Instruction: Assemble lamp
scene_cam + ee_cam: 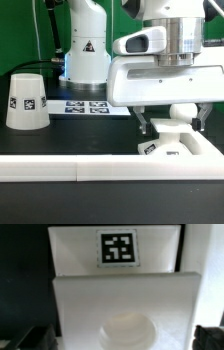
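- The black desk (pixel 70 142) carries everything, and a long white rail (pixel 60 171) runs along its near edge in the exterior view.
- My white wrist housing (pixel 165 80) hangs low over the desk, on the exterior view's right.
- The lamp shade (pixel 25 100) stands upright on its wide end on the exterior view's left, well apart from me, with one tag facing the camera.
- The lamp base (pixel 178 150) (pixel 125 291) lies flat on the desk directly under me, with a tag on its side and another on its top.
- The marker board (pixel 85 105) lies flat behind, between the shade and the base.
- A round pale shape (pixel 130 329) sits on the base; it is too blurred to name.
- My fingers (pixel 144 126) (pixel 40 338) are spread wide, one on each side of the base. I cannot tell whether they touch it.
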{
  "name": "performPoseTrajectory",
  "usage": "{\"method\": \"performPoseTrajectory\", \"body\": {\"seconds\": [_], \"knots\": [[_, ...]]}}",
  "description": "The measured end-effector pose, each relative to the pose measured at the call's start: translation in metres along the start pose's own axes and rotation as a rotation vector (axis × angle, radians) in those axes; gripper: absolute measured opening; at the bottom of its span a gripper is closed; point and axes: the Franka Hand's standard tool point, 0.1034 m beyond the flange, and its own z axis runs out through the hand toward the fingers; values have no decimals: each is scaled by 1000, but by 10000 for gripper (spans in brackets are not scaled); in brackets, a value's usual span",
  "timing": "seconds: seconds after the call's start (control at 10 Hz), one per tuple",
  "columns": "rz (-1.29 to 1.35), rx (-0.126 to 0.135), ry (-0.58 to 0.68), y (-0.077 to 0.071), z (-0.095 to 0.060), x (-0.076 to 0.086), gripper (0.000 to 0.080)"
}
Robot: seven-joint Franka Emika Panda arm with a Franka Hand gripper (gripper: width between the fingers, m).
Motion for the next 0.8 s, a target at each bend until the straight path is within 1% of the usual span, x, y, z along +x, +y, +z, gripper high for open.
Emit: {"method": "performPoseTrajectory", "body": {"seconds": [0.1, 0.2, 0.3, 0.4, 0.5, 0.6, 0.7, 0.8], "knots": [[30, -3, -9, 2, -7, -12, 698], [69, -7, -20, 3, -16, -28, 698], [113, -11, -30, 1, -24, -44, 699], [152, -16, -38, -6, -32, -61, 699], [179, -18, -50, -9, -37, -77, 699], [242, -17, -61, -11, -37, -93, 699], [288, -16, -66, -15, -35, -106, 699], [319, -14, -68, -20, -31, -114, 699]]}}
